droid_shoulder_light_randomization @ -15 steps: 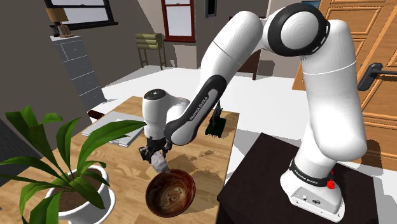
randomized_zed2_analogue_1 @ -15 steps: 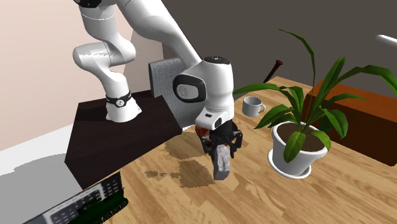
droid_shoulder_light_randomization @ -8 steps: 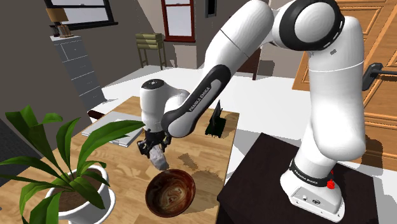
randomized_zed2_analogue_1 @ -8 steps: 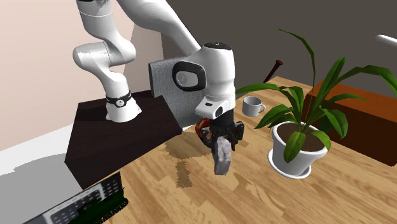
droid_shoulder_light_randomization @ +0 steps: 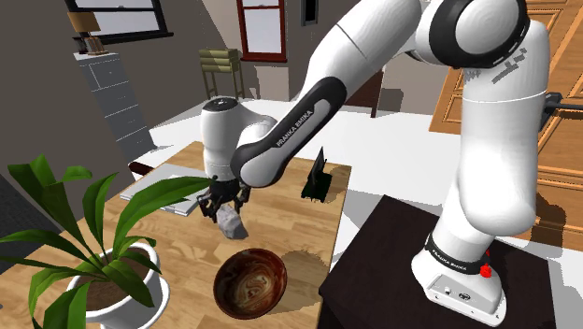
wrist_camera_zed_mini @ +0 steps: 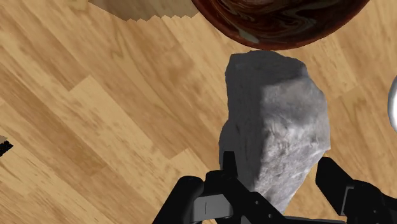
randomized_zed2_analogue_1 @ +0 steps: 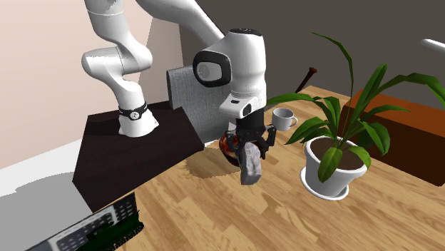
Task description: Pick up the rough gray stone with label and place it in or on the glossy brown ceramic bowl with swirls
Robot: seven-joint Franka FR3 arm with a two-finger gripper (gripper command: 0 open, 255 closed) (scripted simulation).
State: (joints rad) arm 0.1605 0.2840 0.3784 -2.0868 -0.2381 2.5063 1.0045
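Note:
My black gripper [droid_shoulder_light_randomization: 224, 207] is shut on a rough gray stone [droid_shoulder_light_randomization: 231, 222], which hangs clear above the wooden table [droid_shoulder_light_randomization: 290, 224]. The second exterior view shows the stone [randomized_zed2_analogue_1: 250, 165] dangling from the gripper [randomized_zed2_analogue_1: 250, 146]. In the wrist view both fingers clasp the stone [wrist_camera_zed_mini: 273, 127] at its near end, and the brown swirled bowl [wrist_camera_zed_mini: 280, 22] lies just beyond its far tip. That glossy bowl [droid_shoulder_light_randomization: 250, 281] sits on the table near the front edge, below the stone and toward the shoulder view's bottom. Behind the hand only a sliver of the bowl [randomized_zed2_analogue_1: 226, 145] peeks out.
A potted plant [droid_shoulder_light_randomization: 93, 252] in a white pot stands at the shoulder view's lower left, close to the bowl. A white mug [randomized_zed2_analogue_1: 283, 119] rests behind the plant. A flat grey keyboard-like device [droid_shoulder_light_randomization: 163, 192] and a dark upright object [droid_shoulder_light_randomization: 318, 178] lie farther back.
The gripper has risen and drifted away from the bowl toward the table's middle, carrying the stone higher. Its shadow on the wood has moved off.

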